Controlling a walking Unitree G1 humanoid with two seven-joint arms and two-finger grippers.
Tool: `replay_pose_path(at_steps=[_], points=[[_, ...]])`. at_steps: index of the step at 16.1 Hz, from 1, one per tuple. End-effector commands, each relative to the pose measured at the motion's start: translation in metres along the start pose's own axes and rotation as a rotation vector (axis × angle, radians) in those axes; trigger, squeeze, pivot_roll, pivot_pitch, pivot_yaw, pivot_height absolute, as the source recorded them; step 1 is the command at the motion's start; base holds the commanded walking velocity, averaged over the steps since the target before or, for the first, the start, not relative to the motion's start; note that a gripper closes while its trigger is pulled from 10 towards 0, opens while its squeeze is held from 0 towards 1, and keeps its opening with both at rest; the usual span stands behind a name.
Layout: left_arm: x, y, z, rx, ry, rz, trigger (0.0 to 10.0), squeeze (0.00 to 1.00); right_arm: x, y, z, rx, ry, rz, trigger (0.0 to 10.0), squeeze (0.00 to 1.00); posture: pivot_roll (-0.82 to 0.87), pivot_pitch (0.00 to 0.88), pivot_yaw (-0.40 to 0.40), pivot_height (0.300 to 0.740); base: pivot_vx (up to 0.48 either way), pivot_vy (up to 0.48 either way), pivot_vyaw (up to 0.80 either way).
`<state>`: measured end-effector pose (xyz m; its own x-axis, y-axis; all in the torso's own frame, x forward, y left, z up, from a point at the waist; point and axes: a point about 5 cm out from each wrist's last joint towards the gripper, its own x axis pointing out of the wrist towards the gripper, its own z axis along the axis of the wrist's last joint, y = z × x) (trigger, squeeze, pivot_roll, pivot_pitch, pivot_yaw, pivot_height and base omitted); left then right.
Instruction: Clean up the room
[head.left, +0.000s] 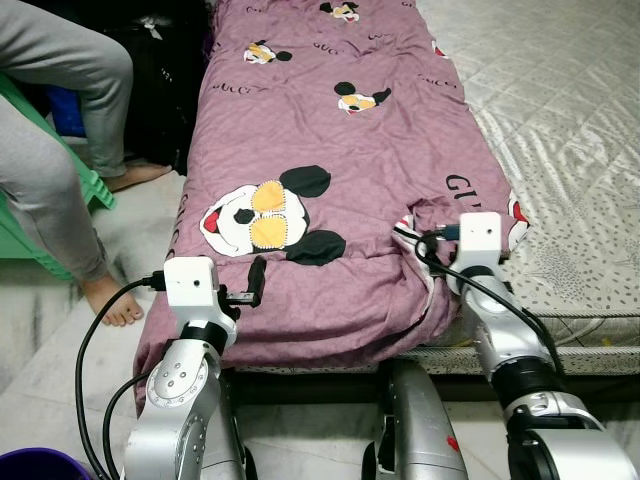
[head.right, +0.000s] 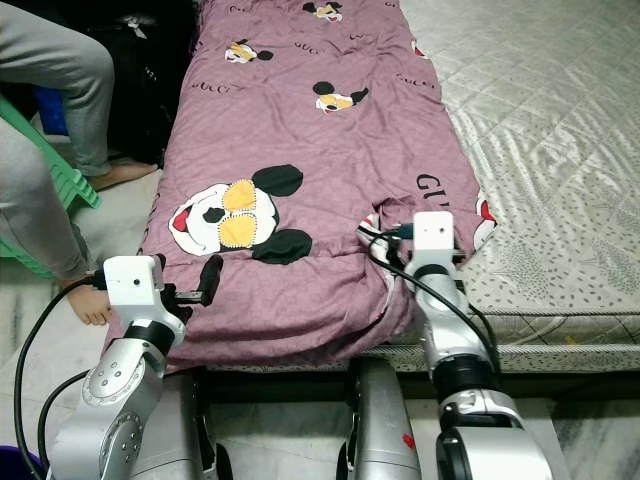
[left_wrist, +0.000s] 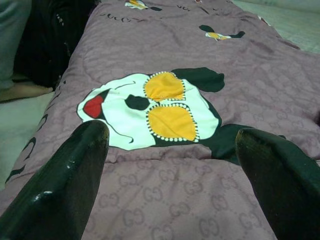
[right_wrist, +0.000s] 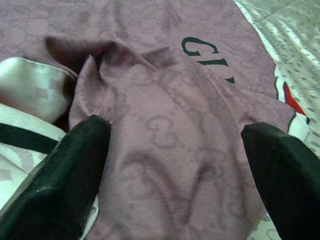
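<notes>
A purple blanket (head.left: 330, 130) printed with cartoon mouse faces lies lengthwise along the left side of the bed, its near end hanging over the edge. My left gripper (left_wrist: 170, 135) is open just above the blanket's near left corner, pointing at the big white and yellow face (left_wrist: 160, 107). At the near right corner my right gripper (right_wrist: 175, 130) is open, its fingertips (right_wrist: 87, 137) set either side of a raised fold. There the blanket is turned back and its pale underside (right_wrist: 30, 90) shows.
The quilted cream mattress (head.left: 560, 120) spreads to the right of the blanket. A person in grey trousers (head.left: 60, 90) sits on a green chair (head.left: 20, 240) at the left, with a bare foot (head.left: 115, 300) near my left arm. A black bag (head.left: 160, 70) stands by the bed.
</notes>
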<state>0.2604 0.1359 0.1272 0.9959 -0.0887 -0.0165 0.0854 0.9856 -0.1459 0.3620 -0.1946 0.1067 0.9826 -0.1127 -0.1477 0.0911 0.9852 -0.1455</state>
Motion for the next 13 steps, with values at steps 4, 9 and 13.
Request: replay_pose_path(at_steps=[4, 9, 13], points=[[0.000, -0.001, 0.002, 0.005, -0.003, -0.004, 10.0, 0.00, -0.006, 0.012, -0.009, 0.003, 0.016, 0.101, 10.0, 0.00, 0.05, 0.190, -0.008, 0.516, 0.000, 0.000, 0.00], [0.003, -0.003, 0.003, 0.003, -0.006, -0.011, 10.0, 0.00, -0.006, 0.017, -0.016, -0.018, 0.054, 0.126, 0.0, 0.00, 0.05, 0.188, -0.006, 0.516, 0.000, 0.000, 0.00], [0.003, -0.002, 0.002, 0.005, -0.005, -0.005, 10.0, 0.00, -0.002, 0.003, -0.011, -0.028, 0.044, 0.011, 0.0, 0.00, 0.05, 0.180, -0.007, 0.516, 0.000, 0.000, 0.00]])
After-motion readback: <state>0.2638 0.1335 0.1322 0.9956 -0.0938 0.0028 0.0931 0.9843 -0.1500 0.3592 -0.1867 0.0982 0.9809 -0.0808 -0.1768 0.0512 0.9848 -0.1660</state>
